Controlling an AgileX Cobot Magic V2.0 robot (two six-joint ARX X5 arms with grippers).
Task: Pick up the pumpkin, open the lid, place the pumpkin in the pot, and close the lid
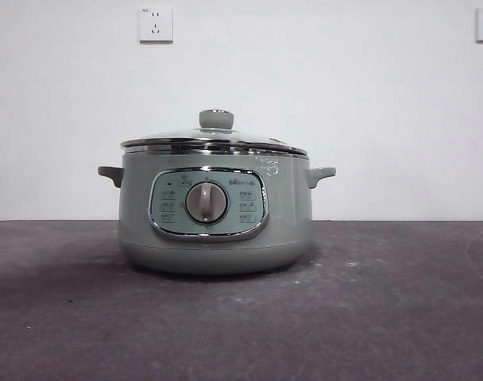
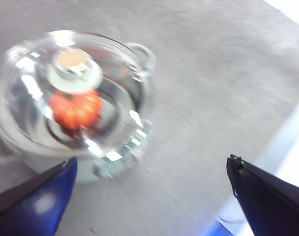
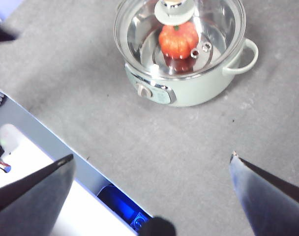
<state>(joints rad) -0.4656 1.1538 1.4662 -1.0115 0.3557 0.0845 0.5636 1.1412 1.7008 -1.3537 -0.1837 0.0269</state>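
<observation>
The sage-green pot [image 1: 218,238] stands on the table, dial facing the front view. The glass lid [image 1: 214,144] with its green knob [image 1: 216,120] sits closed on it. The orange pumpkin [image 3: 178,40] lies inside the pot, seen through the lid; it also shows in the left wrist view [image 2: 74,109]. My left gripper [image 2: 149,191] is open and empty, high above the table beside the pot [image 2: 115,162]. My right gripper [image 3: 152,172] is open and empty, high above and in front of the pot [image 3: 189,93]. Neither gripper shows in the front view.
A dark grey mat [image 1: 384,317] covers the table. The table's edge and a white and blue base [image 3: 90,196] lie below the right gripper. Two wall sockets [image 1: 156,24] are on the white wall behind.
</observation>
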